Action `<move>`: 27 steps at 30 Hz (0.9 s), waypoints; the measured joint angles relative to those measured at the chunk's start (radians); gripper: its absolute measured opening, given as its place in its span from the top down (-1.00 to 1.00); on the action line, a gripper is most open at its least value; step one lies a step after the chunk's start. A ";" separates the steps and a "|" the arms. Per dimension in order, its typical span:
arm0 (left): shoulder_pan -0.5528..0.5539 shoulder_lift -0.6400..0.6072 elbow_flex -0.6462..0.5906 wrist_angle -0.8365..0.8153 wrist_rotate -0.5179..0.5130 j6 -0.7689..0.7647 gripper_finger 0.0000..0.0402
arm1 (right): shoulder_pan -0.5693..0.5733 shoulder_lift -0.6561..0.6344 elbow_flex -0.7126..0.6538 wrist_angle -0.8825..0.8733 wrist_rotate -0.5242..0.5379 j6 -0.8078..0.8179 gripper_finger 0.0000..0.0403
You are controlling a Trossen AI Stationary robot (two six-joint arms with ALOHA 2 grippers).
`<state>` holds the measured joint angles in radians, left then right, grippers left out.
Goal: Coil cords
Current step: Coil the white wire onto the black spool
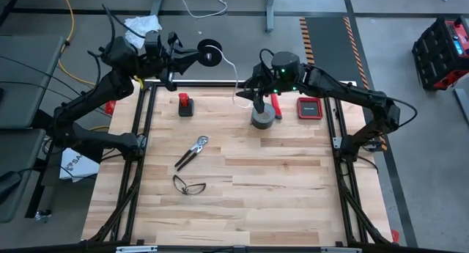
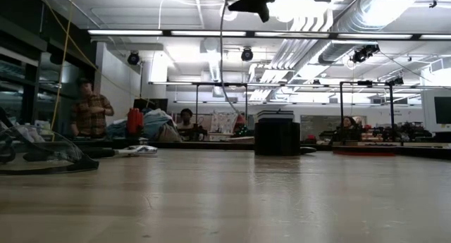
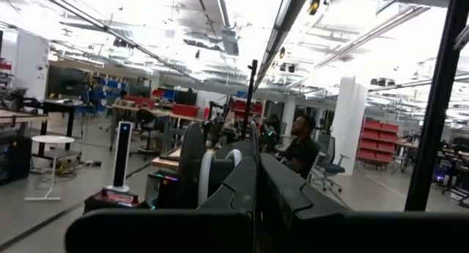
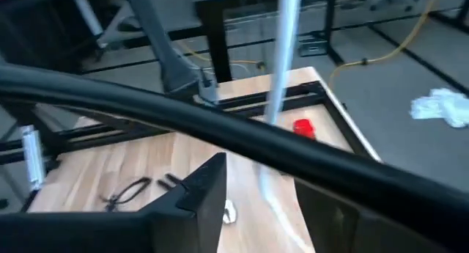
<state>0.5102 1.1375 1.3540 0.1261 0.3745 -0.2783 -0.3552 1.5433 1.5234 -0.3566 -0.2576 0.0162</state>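
Winding is under way. The left gripper (image 1: 199, 56) holds the black spool (image 1: 211, 53) at the upper centre of the high view, beyond the tabletop (image 1: 278, 187) edge, fingers closed on it. The white cord (image 1: 233, 71) runs from the spool down to the right gripper (image 1: 248, 92), whose fingers are part open beside the grey tape roll (image 1: 263, 117). Next, I judge, the free length must be fed taut round the spool.

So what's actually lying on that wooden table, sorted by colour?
Red: 3 – small red-topped item, red-handled tool, flat red case
Grey: 1 – tape roll
Silver and black: 1 – pliers
Black: 1 – glasses
Total: 6. The spool with its white cord is held off the table edge.
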 joint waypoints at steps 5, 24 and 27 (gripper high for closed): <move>0.000 -0.010 0.000 0.001 0.000 0.000 1.00 | 0.002 0.010 0.000 0.028 0.041 0.020 0.20; 0.000 -0.008 0.000 0.000 -0.003 0.011 1.00 | 0.050 0.017 0.000 0.092 0.091 0.066 0.25; 0.000 -0.008 0.000 0.000 -0.003 0.011 1.00 | 0.050 0.017 0.000 0.092 0.091 0.073 0.34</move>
<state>0.5101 1.1290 1.3540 0.1261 0.3719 -0.2668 -0.3050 1.5604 1.5234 -0.2646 -0.1661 0.0887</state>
